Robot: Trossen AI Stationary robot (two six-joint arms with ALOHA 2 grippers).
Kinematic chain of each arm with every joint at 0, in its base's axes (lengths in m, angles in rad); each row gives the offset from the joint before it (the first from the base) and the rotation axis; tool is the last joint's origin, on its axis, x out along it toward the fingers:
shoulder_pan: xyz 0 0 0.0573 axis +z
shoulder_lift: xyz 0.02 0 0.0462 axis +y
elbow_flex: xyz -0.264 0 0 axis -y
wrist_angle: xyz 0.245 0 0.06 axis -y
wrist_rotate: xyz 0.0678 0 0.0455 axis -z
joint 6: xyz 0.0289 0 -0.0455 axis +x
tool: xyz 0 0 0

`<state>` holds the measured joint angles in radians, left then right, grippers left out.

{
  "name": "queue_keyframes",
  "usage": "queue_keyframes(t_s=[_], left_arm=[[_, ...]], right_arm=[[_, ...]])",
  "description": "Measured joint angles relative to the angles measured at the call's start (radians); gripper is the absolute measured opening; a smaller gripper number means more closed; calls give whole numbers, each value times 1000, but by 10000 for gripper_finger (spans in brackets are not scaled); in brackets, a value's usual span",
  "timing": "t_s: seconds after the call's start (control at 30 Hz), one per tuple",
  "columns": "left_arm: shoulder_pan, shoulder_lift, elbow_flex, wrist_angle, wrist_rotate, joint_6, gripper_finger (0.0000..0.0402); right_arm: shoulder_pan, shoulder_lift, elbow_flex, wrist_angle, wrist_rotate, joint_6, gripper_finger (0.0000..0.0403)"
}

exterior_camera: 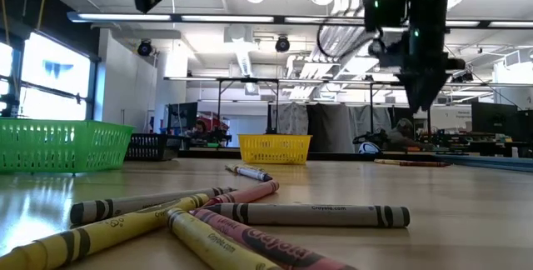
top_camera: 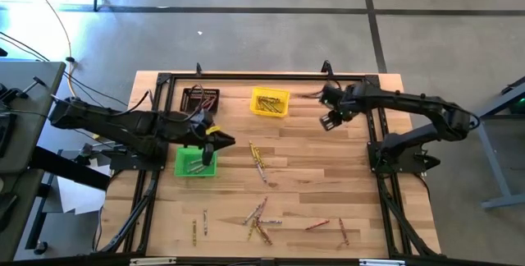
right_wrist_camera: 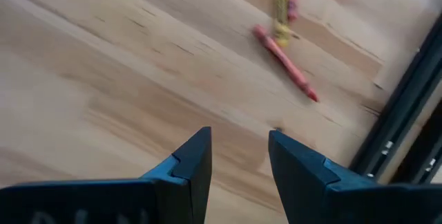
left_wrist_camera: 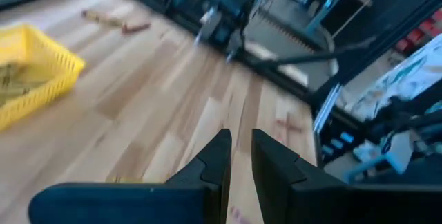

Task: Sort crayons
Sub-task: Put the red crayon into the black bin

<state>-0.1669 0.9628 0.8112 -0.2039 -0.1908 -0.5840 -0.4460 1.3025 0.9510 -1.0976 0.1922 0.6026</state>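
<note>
- Lying loose on the table (top_camera: 328, 184), most of the crayons (top_camera: 259, 217) are not yet sorted: a cluster near the middle of the front edge, two more toward the front right, a pair near the front left, and a short line of them (top_camera: 257, 161) at the table's centre.
- A few more crayons (right_wrist_camera: 284, 59) lie near the back right corner, a red one and a yellow one among them, just ahead of the right gripper.
- Some sorting is done, judging by the bins: the yellow bin (top_camera: 270, 102) near the back edge holds yellow sticks, the green bin (top_camera: 197, 162) toward the left holds a few, and the black bin (top_camera: 200, 99) shows reddish ones.
- The left gripper (top_camera: 215, 141) hangs over the green bin's back right corner, its fingers (left_wrist_camera: 210, 165) nearly together with nothing seen between them.
- The right gripper (right_wrist_camera: 238, 158) hovers above bare wood near the back right corner, fingers apart and empty.
- Much remains.
</note>
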Motion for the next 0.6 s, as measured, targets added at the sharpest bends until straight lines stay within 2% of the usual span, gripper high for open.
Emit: queue_keyframes(t_s=[0.17, 0.3, 0.43, 0.6], left_arm=[[28, 6, 0, 82, -23, 6, 47], [59, 6, 0, 130, -81, 5, 47], [115, 6, 0, 188, -118, -3, 47], [193, 6, 0, 252, -153, -5, 47]], right_arm=[[-206, 0, -68, 37, -125, -200, 128], [-334, 2, -101, 59, -179, -341, 128], [-406, 5, -117, 98, -200, -440, 128], [-440, 68, -117, 134, -229, -538, 128]])
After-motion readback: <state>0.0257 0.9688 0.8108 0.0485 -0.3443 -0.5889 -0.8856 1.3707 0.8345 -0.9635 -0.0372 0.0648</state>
